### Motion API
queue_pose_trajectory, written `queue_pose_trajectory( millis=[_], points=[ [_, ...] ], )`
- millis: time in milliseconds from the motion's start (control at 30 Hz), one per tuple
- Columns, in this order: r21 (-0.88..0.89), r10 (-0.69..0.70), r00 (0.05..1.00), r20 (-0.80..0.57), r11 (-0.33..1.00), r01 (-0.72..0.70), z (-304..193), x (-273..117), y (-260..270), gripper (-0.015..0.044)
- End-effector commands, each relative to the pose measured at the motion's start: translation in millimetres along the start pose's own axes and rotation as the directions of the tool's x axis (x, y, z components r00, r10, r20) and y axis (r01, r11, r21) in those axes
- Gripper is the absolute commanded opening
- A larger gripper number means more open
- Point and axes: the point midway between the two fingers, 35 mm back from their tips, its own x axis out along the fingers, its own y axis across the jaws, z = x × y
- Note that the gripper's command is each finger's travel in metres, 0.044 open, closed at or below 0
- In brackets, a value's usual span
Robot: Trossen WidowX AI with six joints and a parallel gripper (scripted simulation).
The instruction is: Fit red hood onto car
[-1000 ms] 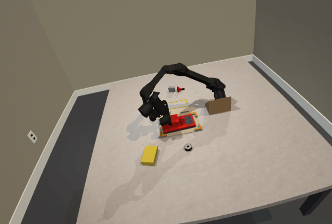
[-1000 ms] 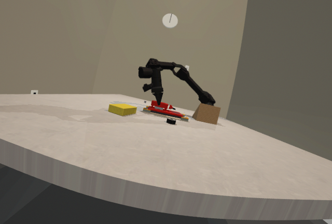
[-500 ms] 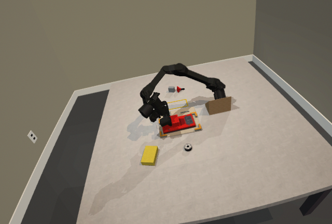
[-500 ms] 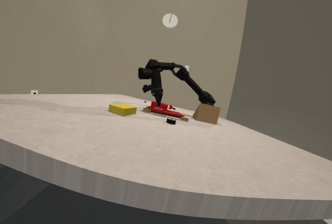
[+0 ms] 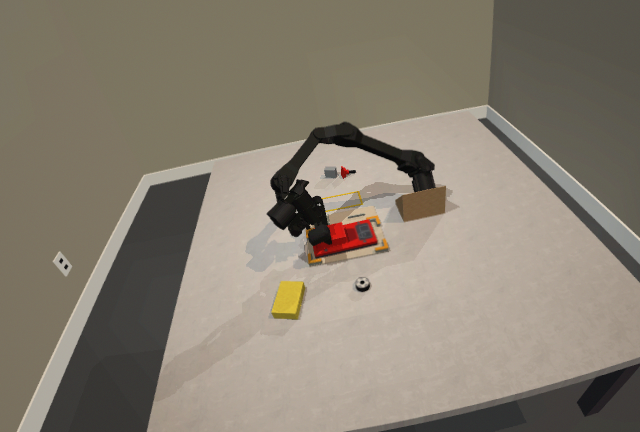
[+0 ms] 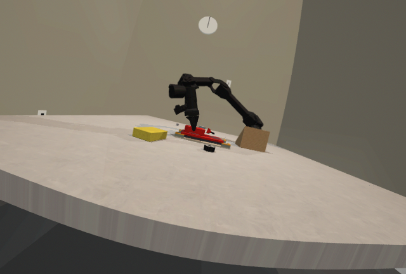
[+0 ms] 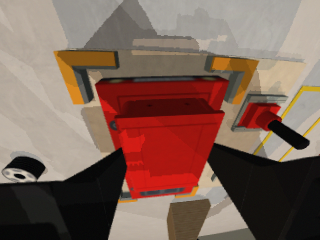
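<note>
The red hood [image 5: 338, 232] [image 6: 200, 130] [image 7: 172, 167] is over the deck of the red chassis [image 5: 352, 241] [image 6: 211, 138] [image 7: 107, 95], lying lengthwise along it. My gripper [image 5: 330, 233] [image 6: 194, 129] [image 7: 166, 147] is shut on the hood, one finger at each long side. No clear gap shows under the hood in the exterior view, but whether it touches the deck or is fully seated cannot be told. The engine block, pegs and corner holes are hidden or too small to make out. The jig's orange corners [image 5: 381, 246] [image 7: 90, 58] stand around the chassis.
A yellow block [image 5: 288, 299] [image 6: 149, 133] and a wheel [image 5: 362, 284] [image 6: 209, 148] [image 7: 20, 170] lie in front of the jig. A brown block [image 5: 424, 203] [image 6: 254, 138] [image 7: 190, 217] stands by the arm's base. A red piece [image 7: 262, 117] with a black rod stands close beside the jig.
</note>
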Motion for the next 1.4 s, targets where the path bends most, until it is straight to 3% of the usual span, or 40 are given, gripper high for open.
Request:
queue_pose_trajectory(
  millis=[0, 133, 700, 867, 1167, 1367],
  points=[
    [-0.005, -0.002, 1.000, 0.002, 1.000, 0.002, 0, 1, 0, 0.0000],
    [0.000, 0.000, 1.000, 0.000, 1.000, 0.000, 0, 0, 0, 0.0000],
    [0.000, 0.000, 1.000, -0.001, 1.000, 0.000, 0, 0, 0, 0.0440],
    [-0.001, -0.001, 0.999, 0.047, 1.000, 0.001, -4, -10, 0, 0.0440],
    [-0.005, 0.007, 0.954, 0.299, 1.000, -0.006, -31, -61, 1, 0.0440],
    [-0.005, 0.009, 0.948, 0.318, 1.000, -0.008, -34, -65, 1, 0.0440]
  ],
)
